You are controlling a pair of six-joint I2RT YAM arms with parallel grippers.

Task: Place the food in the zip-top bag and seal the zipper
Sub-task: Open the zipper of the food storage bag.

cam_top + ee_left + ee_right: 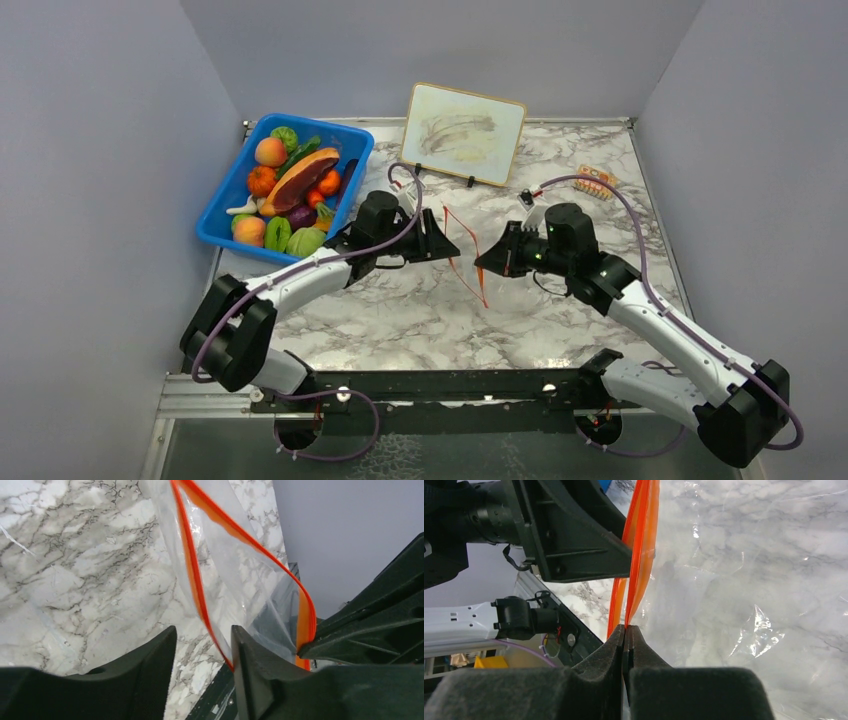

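The zip-top bag (pixel 462 240) hangs over the middle of the marble table (pixel 420 320), strung between the two arms with its mouth gaping. Its zipper (pixel 470 268) shows as a thin orange-red loop. The right gripper (pixel 625 630) is pinched tight on the middle of one side of that strip. The left gripper (pixel 202 635) has its jaws apart, with the near lip of the mouth running down between them against one finger – not clamped.

All the food (pixel 262 180), including the cut papaya (pixel 300 178), lies in the blue bin (pixel 222 218) at the far left, well apart from the bag. The left arm lies between bin and bag. A cream board (pixel 463 133) stands near the back wall, and a small orange packet (pixel 597 180) lies at the far right.

From above, the clear film is almost invisible – only the strip reads. No slider tab can be made out, and the bag's bottom is cut off in both wrist views.
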